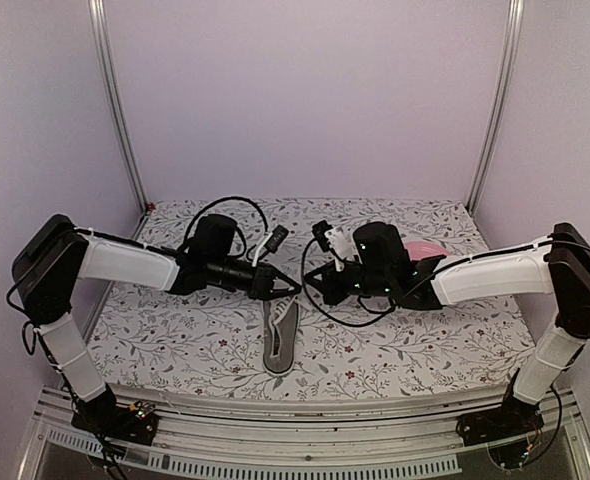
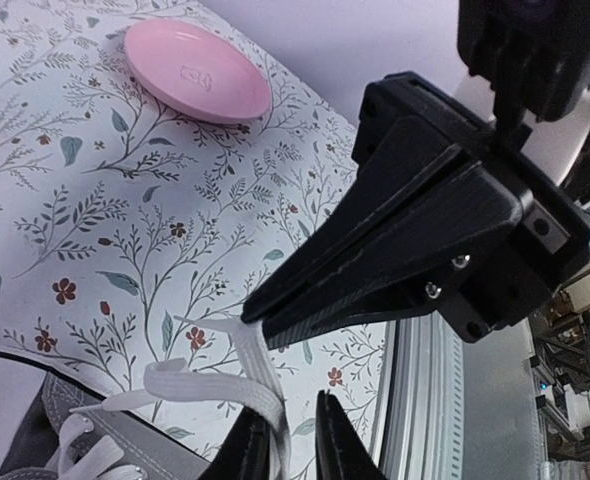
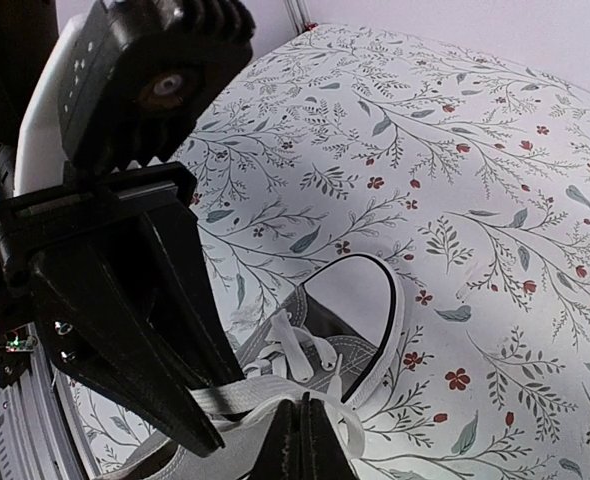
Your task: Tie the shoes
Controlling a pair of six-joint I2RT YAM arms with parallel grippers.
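1 set of jaws pinches the sneaker's (image 1: 278, 338) white laces (image 2: 200, 385).

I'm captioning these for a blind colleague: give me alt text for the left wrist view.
The right gripper, shut, holds a white lace that the left gripper is letting go of. The lace runs from a grey sneaker on a floral tablecloth; a pink plate lies beyond.
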